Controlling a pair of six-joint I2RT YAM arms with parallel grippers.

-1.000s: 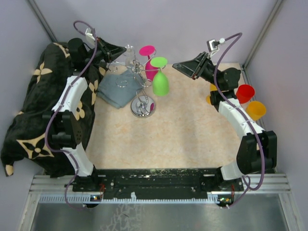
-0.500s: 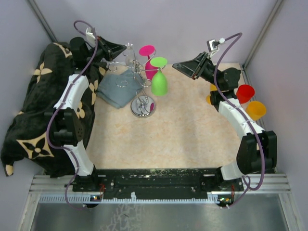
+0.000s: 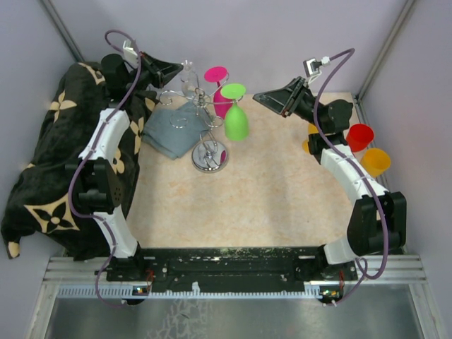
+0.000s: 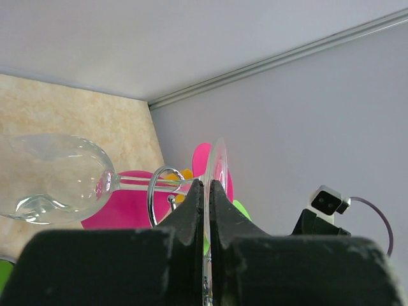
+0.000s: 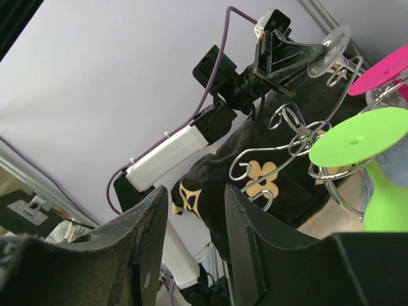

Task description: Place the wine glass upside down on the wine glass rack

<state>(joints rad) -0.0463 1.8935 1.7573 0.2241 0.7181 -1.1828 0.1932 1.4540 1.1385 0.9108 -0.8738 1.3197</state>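
- My left gripper (image 4: 205, 191) is pressed together on the foot of the clear wine glass (image 4: 57, 185). In the left wrist view the thin disc stands edge-on between the two fingers at lower centre.
- From that pinch the glass's long axis runs straight out towards the left of that frame. The stem comes first, then the bowl at middle left, so the whole glass lies ahead of the fingertips.
- In the top view the glass sits at upper centre-left, just left of the top of the wine glass rack (image 3: 205, 116) and above the rack's round base.
- What matters now is stem against wire. One curled loop (image 4: 153, 191) crosses the stem just beside the foot. I can't tell whether the stem already sits inside the curl or only in front of it.
- I judge the next move to be settling the stem into that loop so the foot catches on the wire.
- A pink glass (image 3: 217, 73) and a green glass (image 3: 236, 121) hang on neighbouring loops to the right, close enough to knock.
- My right gripper (image 5: 196, 191) is partly spread and empty, well apart at upper right of the top view. The left arm is the nearer one.
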